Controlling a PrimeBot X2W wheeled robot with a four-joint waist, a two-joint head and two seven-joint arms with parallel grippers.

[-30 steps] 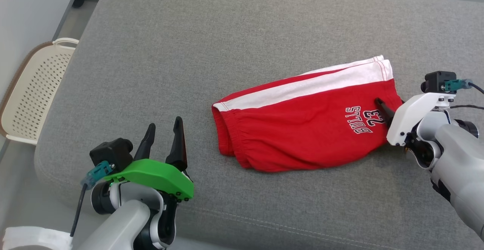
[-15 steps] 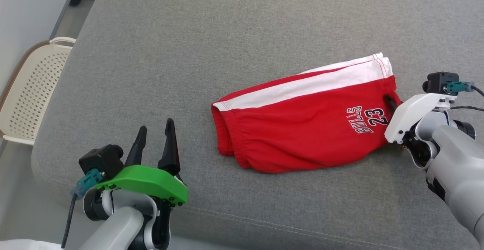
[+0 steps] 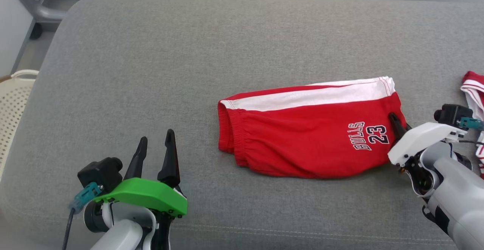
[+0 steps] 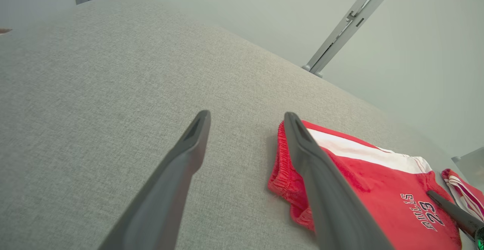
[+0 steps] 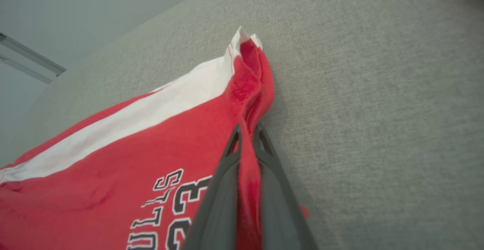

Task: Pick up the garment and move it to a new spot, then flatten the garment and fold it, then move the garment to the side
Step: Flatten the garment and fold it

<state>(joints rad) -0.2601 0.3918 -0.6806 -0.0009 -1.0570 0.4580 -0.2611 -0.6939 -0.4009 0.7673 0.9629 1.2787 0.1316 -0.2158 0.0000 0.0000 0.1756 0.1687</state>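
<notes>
Shorts gripped at hem for transfer

Right pincer is clamped on the leg hem of the shorts, which lie flat mid-cushion; an edge grip should let the fabric hang free when lifted. Left pincer stands wide, well apart, holding nothing.

Grey fabric couch top w/ pale wall behind, grey metal frame, cream perforated basket at L.
</notes>
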